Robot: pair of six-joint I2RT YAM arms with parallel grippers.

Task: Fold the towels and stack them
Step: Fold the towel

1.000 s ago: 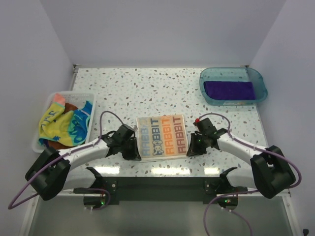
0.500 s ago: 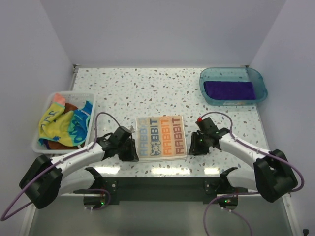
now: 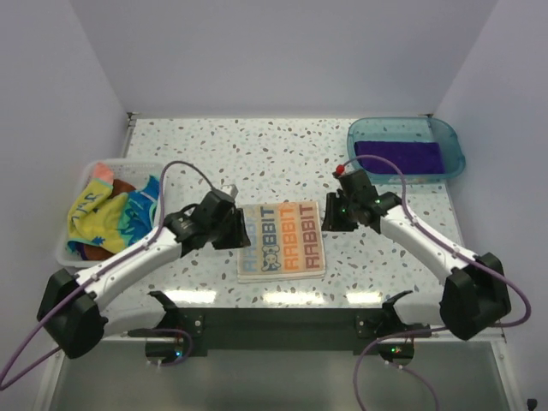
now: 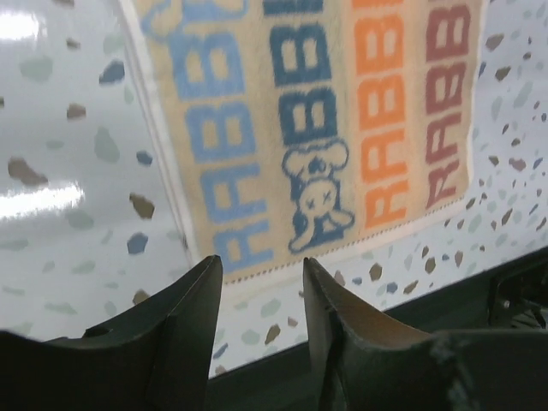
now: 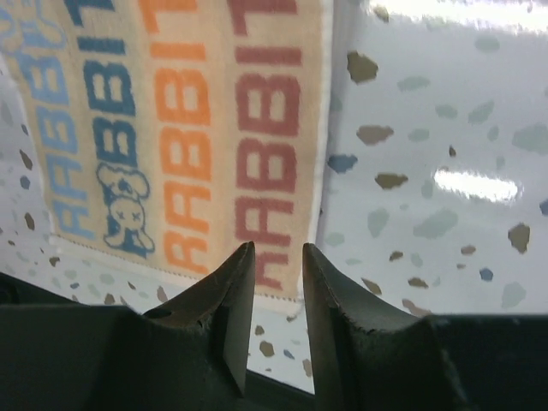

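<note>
The white towel with coloured "RABBIT" lettering (image 3: 281, 240) lies folded flat at the table's front centre, also visible in the left wrist view (image 4: 325, 111) and the right wrist view (image 5: 188, 128). My left gripper (image 3: 237, 231) hovers over its left edge, jaws open and empty (image 4: 261, 274). Over the towel's right edge, my right gripper (image 3: 330, 214) is also open, with a narrower gap and nothing in it (image 5: 277, 257). A deep purple towel (image 3: 398, 157) lies folded in the teal tray (image 3: 451, 137). A yellow and blue towel (image 3: 116, 218) is bunched in the white basket (image 3: 77, 190).
A pink towel (image 3: 103, 171) and a brown one (image 3: 101, 251) peek out of the basket at the left. The teal tray stands at the back right. A dark rail (image 3: 282, 330) runs along the table's near edge between the arm bases.
Both grippers have opened and let go of the RABBIT towel. They moved from its near corners up toward its far side. The towel stays flat.
</note>
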